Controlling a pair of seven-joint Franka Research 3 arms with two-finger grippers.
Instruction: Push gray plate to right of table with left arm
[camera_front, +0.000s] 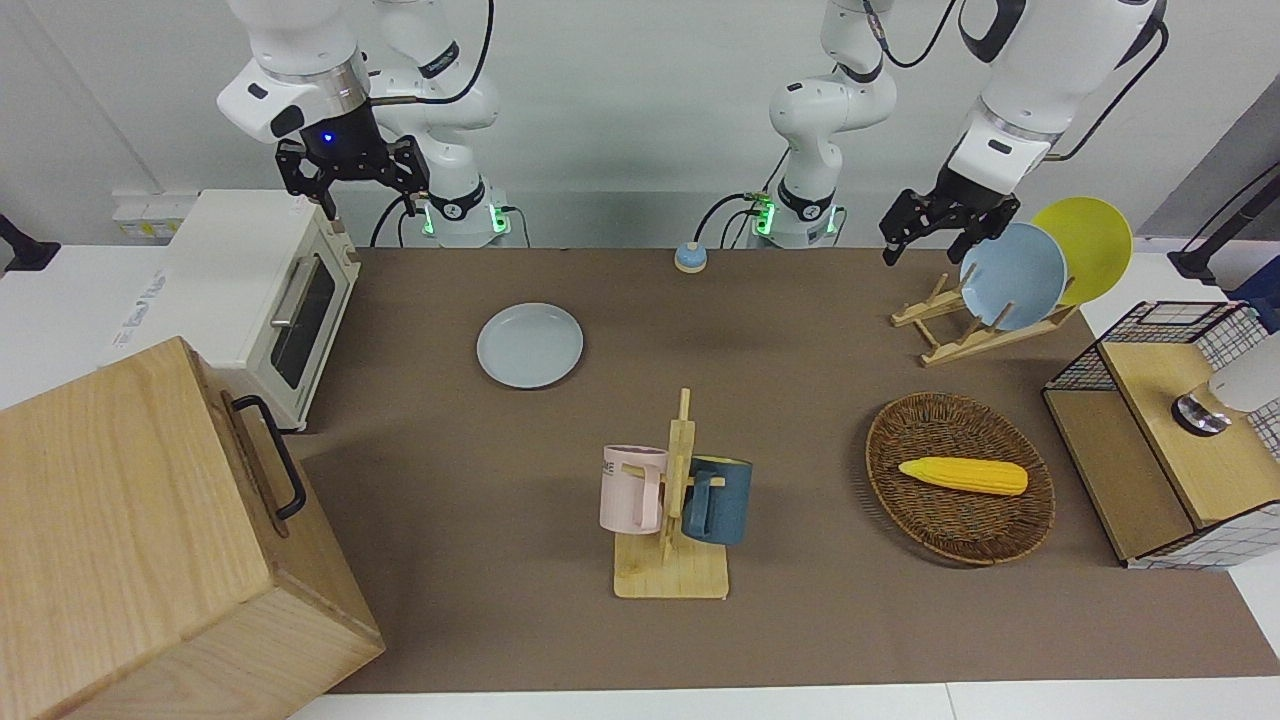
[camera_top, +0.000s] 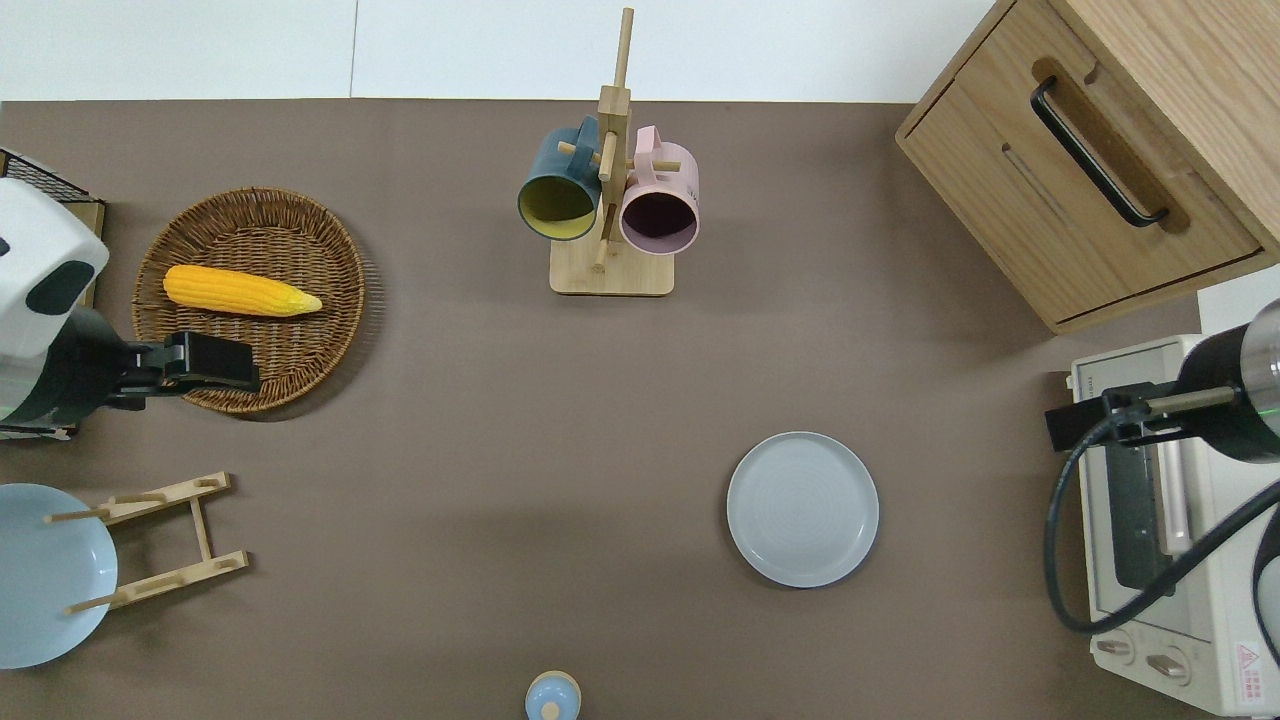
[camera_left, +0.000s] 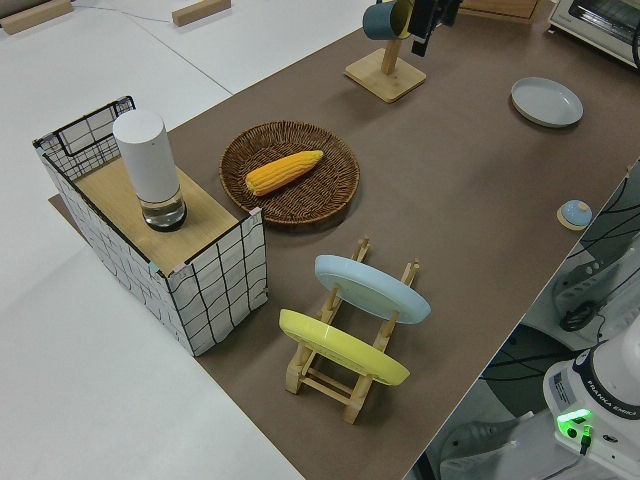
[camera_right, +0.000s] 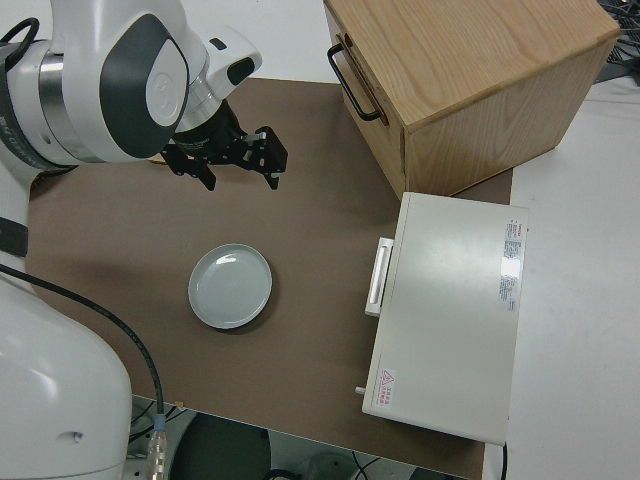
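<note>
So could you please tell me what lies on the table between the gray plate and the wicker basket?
Nothing does: the overhead view shows only bare brown table between the basket and the gray plate. The mug rack stands farther from the robots, off that line.

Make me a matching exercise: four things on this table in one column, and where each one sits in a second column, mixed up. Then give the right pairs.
Things
1. gray plate
2. corn cob
3. pink mug
4. yellow plate

Places
A. lying in the wicker basket
B. standing on edge in the wooden plate rack
C. hanging on the wooden mug stand
D. lying flat on the brown table, toward the right arm's end, near the toaster oven

Pairs: 1-D, 2-A, 3-C, 4-B
</note>
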